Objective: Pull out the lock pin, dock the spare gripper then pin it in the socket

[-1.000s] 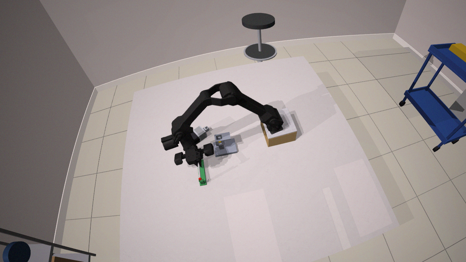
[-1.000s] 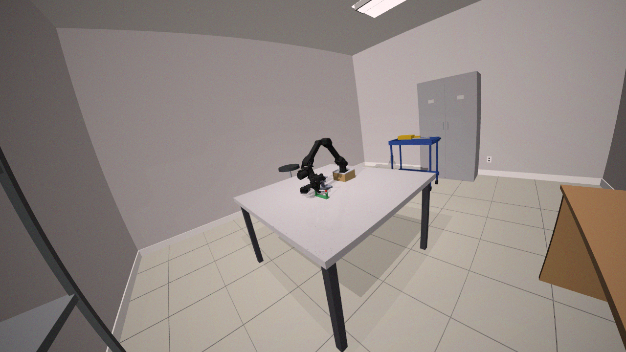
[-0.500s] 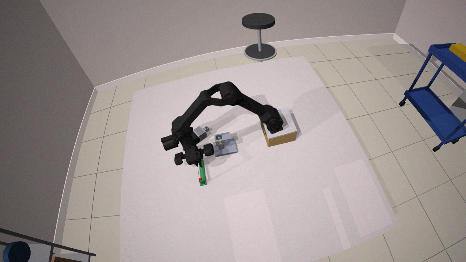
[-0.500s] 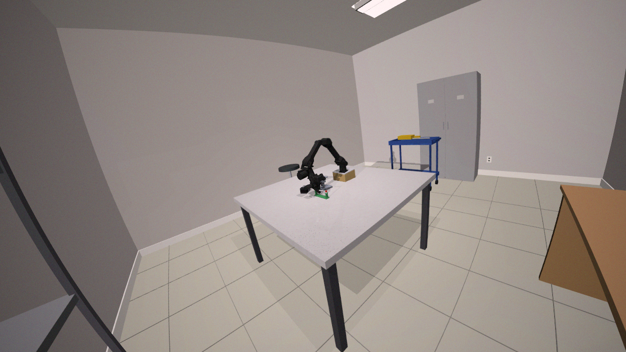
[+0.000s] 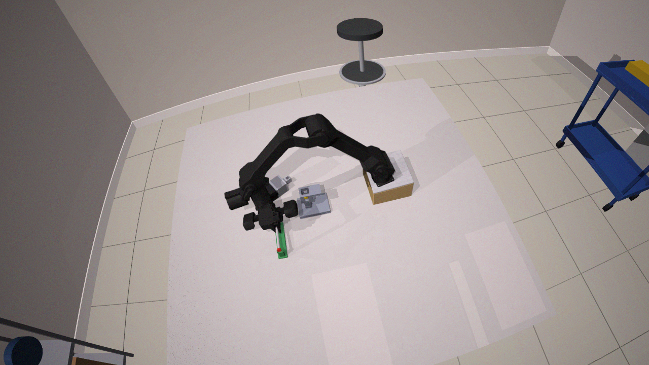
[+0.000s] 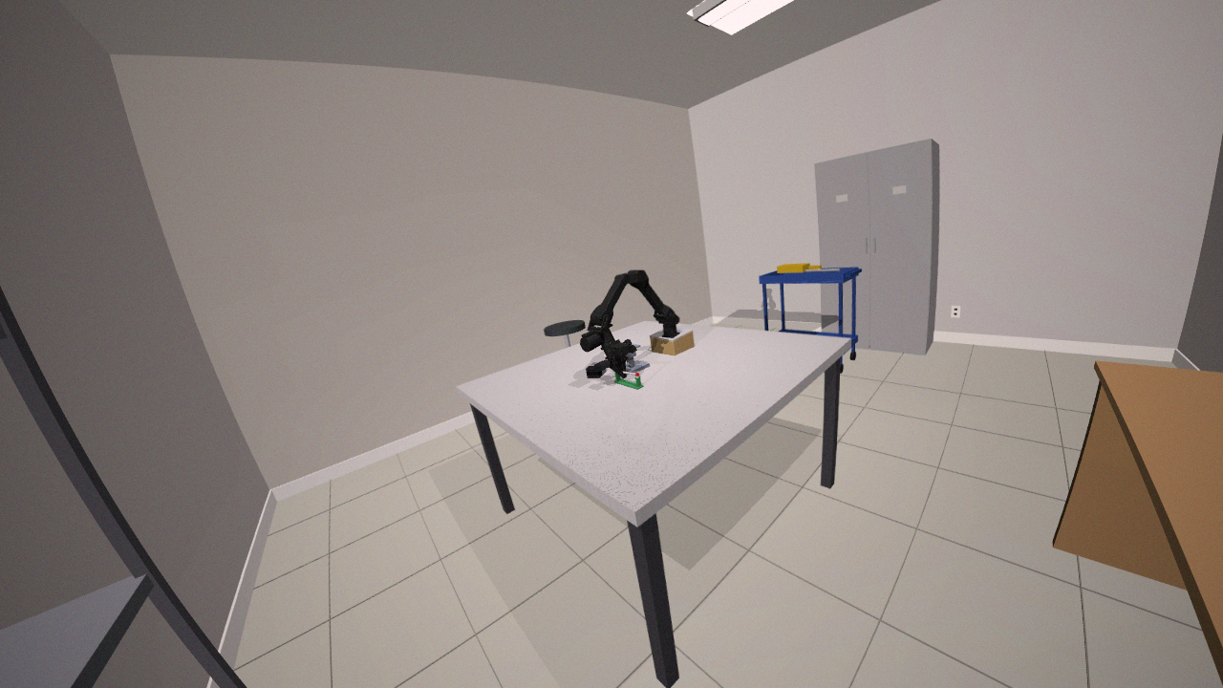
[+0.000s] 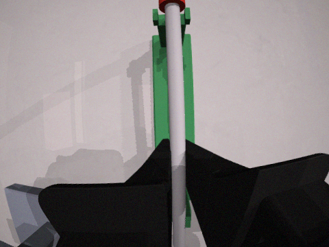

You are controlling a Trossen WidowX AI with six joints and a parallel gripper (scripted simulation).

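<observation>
My gripper [image 5: 274, 228] [image 7: 172, 145] [image 6: 617, 371] is shut on the lock pin [image 5: 277, 239] [image 7: 175, 87], a grey rod with a red head [image 7: 172, 0]. The pin runs lengthwise over a narrow green cradle [image 5: 283, 247] [image 7: 189, 96] [image 6: 631, 384] on the table; its red head is at the forked far end. I cannot tell whether the pin touches the cradle. The grey mount plate [image 5: 320, 208] with its socket block [image 5: 307, 192] stands to the right of the gripper. The spare gripper [image 5: 280, 182], small and grey, lies behind, partly hidden by the arm.
The arm's base sits on a wooden box [image 5: 393, 191] at the right. A stool [image 5: 360, 31] stands beyond the table's far edge, and a blue cart [image 5: 605, 145] is far right. A grey part [image 7: 18, 206] shows at the wrist view's lower left.
</observation>
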